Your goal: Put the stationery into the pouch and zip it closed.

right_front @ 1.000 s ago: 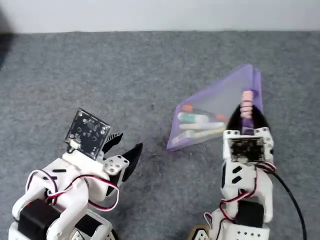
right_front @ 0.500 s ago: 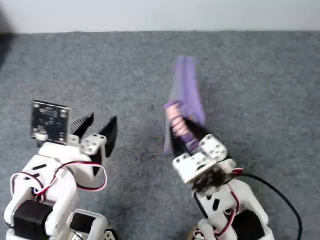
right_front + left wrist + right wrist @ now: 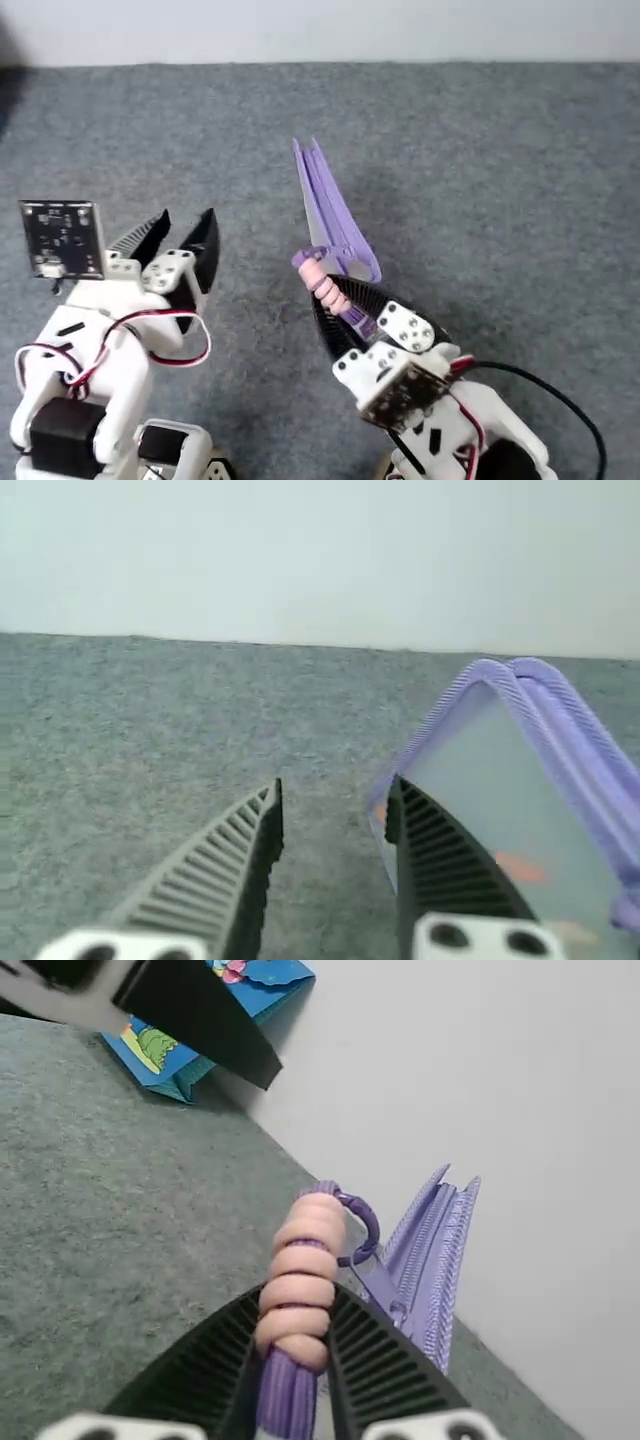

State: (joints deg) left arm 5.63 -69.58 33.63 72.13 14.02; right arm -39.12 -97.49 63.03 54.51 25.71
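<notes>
Purple pouch [image 3: 335, 215] hangs in the air; your right gripper [image 3: 298, 1305] clamps its pink strap [image 3: 300, 1260]. Your left gripper [image 3: 185, 222] is partly open nearby.

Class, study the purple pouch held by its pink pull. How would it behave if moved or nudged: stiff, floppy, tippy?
The pouch looks thin and soft-sided, so it probably sags. Hanging in the air, held by the pink pull in the right gripper, it would likely swing or flop over. Stationery inside may shift.
</notes>
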